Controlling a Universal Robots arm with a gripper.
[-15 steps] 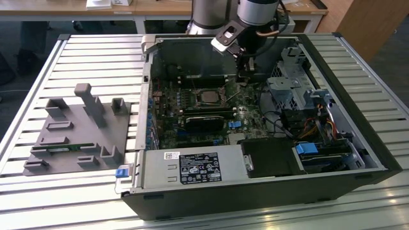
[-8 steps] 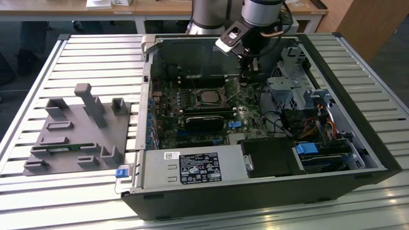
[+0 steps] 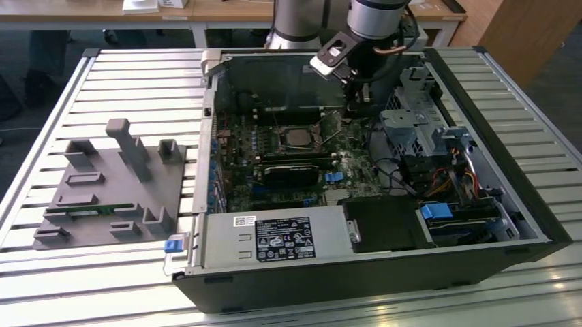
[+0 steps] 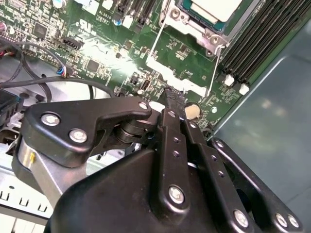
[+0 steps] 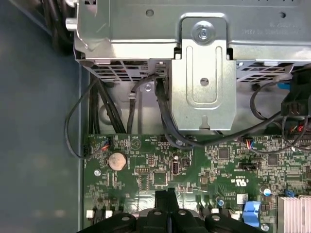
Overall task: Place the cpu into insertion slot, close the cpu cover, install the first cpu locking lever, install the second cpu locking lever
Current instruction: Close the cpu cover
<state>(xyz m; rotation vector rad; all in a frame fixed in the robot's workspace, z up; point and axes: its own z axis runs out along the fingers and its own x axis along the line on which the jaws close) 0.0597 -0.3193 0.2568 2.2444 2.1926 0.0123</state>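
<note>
Your claw (image 3: 356,102) hangs inside the open case (image 3: 509,204), low over the green board (image 3: 238,178). In both wrist views its two black fingers (image 4: 170,121) are pressed together, and you can see nothing between them. The tips are just above the board, close to a round silver battery (image 5: 117,160).

The cpu (image 4: 214,7) sits in the slot (image 3: 282,136), near the claw and a little way past its tips. In the exterior view it lies to the exterior view's left of the claw. A silver cover (image 4: 212,38) stands open on the claw's side of the cpu. Its two thin sides run from the slot toward the claw. One of them ends close to the tips. The locking levers are not hooked down.

On the other side of the claw stands a grey metal cage (image 5: 204,73) with black wires under it.

The case rests on a slatted surface (image 3: 136,82). A grey tray (image 3: 109,184) lies well apart from the claw, to the exterior view's left
</note>
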